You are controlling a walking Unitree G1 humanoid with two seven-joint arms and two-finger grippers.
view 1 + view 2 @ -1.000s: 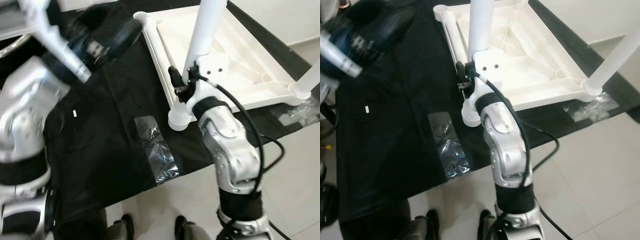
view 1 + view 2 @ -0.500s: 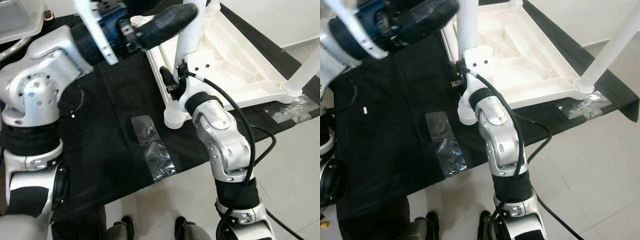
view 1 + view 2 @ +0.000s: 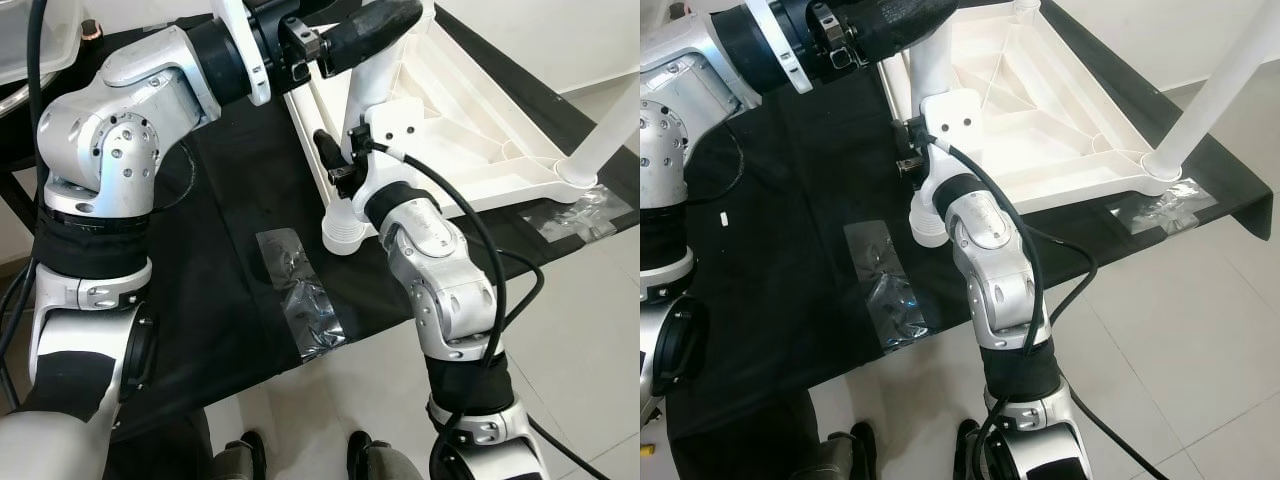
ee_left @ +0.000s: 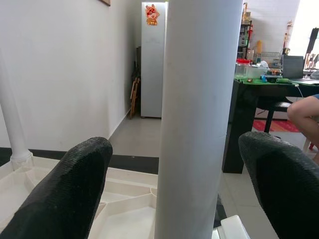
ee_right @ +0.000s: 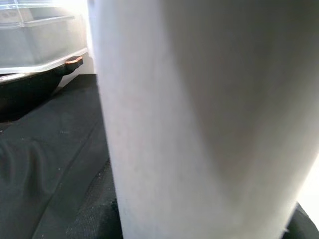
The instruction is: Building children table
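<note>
- Up on a work surface covered by a black cloth (image 3: 220, 250), the white plastic children's table (image 3: 470, 120) lay upside down, its ribbed underside facing up.
- One white leg (image 3: 1215, 85) stood fitted in the corner socket at the robot's far right, above a patch of crinkled clear plastic film (image 3: 1155, 212).
- Another white leg (image 4: 199, 114) rose from the near-left corner socket (image 3: 343, 235), which sat at the cloth just beside the table's edge.
- The left gripper (image 4: 174, 189) reached across from the left, high on that leg; in the left wrist view its two black fingers (image 4: 70, 189) stood wide apart on either side of the tube, with a gap showing on each side and no contact.
- The right gripper (image 3: 340, 165) was lower on the same leg, close above the socket, with its white wrist housing pressed against the tube; the right wrist view showed the tube very close and blurred, and I could not tell whether its fingers were clamped on it or loose.
- A second strip of clear plastic film (image 3: 305, 300) lay on the cloth nearer the robot, close beside the table's near-left corner.
- Behind the left arm, a clear plastic bin (image 5: 40, 40) sat at the far edge of the surface.
- A person's knee (image 4: 305, 112) showed by a dark desk in the room beyond.
</note>
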